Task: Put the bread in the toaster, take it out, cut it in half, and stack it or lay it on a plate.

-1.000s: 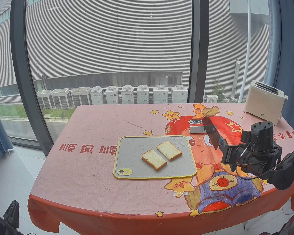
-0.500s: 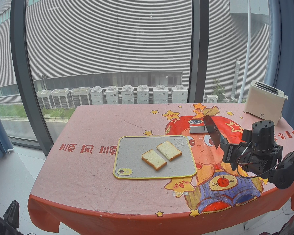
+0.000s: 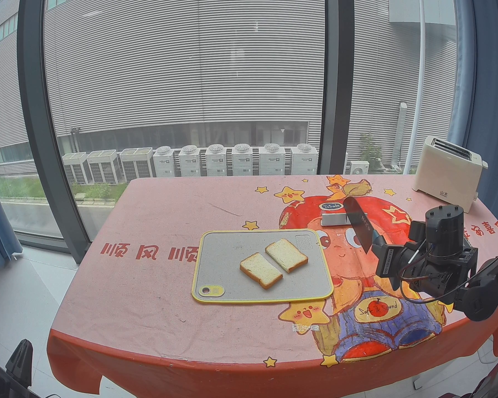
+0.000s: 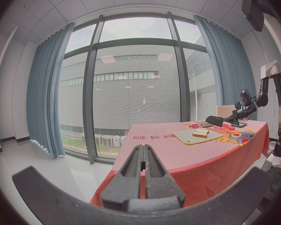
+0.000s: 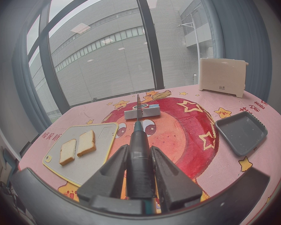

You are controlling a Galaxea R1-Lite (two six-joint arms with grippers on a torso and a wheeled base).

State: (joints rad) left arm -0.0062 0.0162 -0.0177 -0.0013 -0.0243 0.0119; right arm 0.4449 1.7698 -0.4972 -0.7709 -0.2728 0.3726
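right gripper (image 5: pixel 138 150) above the surface (image 5: pixel 190 132), fingers (image 5: pixel 114 169) clamped on the knife (image 5: pixel 137 130) handle; left gripper (image 4: pixel 143 149) low, fingers pressed together.

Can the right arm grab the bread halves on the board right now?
Probably not yet: the right gripper is shut on the knife; the bread halves lie unobstructed.

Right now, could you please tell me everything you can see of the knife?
The knife has a broad dark blade and a dark, teal-tinged handle. The right gripper is shut on the handle and holds it in the air above the table, to the robot's right of the cutting board. The blade slants up and away toward the window. Nothing but the gripper touches it.
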